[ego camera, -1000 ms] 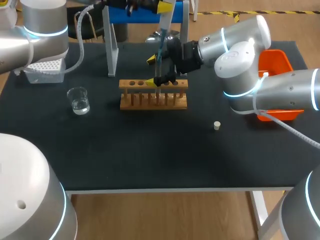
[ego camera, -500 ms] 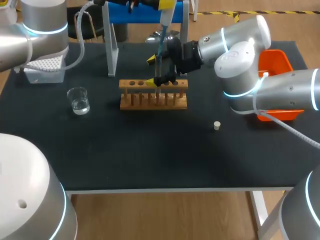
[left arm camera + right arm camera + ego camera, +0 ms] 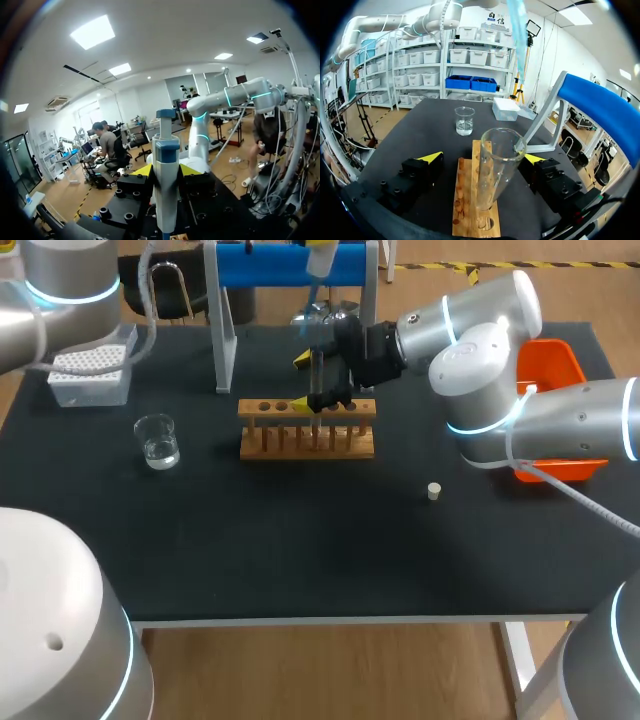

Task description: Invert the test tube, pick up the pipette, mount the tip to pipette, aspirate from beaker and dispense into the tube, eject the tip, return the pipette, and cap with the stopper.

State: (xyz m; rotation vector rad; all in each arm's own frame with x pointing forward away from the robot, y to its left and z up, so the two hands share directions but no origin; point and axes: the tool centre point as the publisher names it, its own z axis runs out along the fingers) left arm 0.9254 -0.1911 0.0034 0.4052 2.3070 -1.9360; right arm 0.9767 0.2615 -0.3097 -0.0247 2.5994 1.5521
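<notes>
1. The left arm (image 3: pixel 60 300) enters from the far left corner, and its wrist is raised high over the back of the table.
2. The left gripper (image 3: pixel 166 170) has both yellow-tipped fingers pressed against opposite sides of the pipette (image 3: pixel 166 192), which stands upright between them.
3. The right arm (image 3: pixel 480 370) enters from the right, bent at its joints, with the wrist stretched level towards the table's middle.
4. The right gripper (image 3: pixel 482 158) has its fingers spread wide. The test tube (image 3: pixel 495 170) stands between them, with a gap showing on at least one side.
</notes>
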